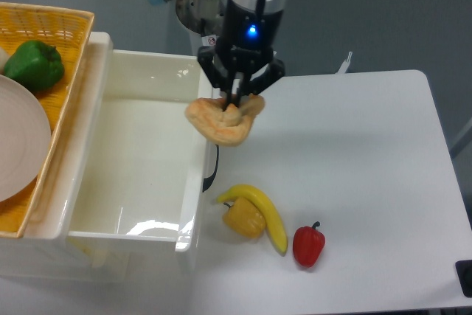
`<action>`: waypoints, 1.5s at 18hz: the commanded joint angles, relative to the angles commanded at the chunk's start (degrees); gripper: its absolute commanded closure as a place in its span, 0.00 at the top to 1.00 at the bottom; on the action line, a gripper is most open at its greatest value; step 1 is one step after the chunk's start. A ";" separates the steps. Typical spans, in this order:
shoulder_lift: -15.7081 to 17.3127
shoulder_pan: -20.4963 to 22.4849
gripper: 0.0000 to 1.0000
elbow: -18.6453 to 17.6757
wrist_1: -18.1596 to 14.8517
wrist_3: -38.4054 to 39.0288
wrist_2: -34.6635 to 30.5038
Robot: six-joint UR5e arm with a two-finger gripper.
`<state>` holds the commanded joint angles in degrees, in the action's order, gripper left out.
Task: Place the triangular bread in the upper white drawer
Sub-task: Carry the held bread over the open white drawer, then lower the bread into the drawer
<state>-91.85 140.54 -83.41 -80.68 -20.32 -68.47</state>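
I have the arm over the table, gripper pointing down, jaws closed narrow on the top edge of the bread, which hangs clear of everything right above the drawer's right wall. Most of the bread is still over that wall or just outside it, so it is not yet in

My worry is the grip: the fingers pinch only the upper crust, and a soft, puffy piece like this could tear or slip out. If I let go here, I judge it would hit the rim and could tip out onto the table beside the black handle. If I lower before shifting left, the bread or fingers could strike the wall and nudge the drawer

The drawer looks empty, glossy white floor showing. The yellow basket sits over its left edge and holds a green pepper and a pale plate. Loose on the table lie a banana, a yellow pepper touching it, and a red pepper near them
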 joint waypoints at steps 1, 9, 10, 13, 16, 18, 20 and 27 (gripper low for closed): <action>-0.09 -0.96 0.00 -0.17 -0.09 1.23 0.09; 0.09 -5.45 0.00 -3.86 -0.35 5.19 -0.17; 0.09 -5.89 0.00 -4.30 -0.35 5.29 -0.17; 0.00 -6.77 0.00 -4.92 -0.44 5.29 -0.17; -0.09 -7.12 0.02 -5.27 -0.44 5.37 -0.09; -0.18 -7.65 0.04 -5.97 -0.44 5.37 -0.09; -0.70 -7.74 0.04 -6.42 -0.61 5.55 0.00; -1.49 -8.70 0.04 -6.68 -1.32 5.73 -0.09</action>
<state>-93.34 131.84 -90.09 -82.00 -14.59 -68.55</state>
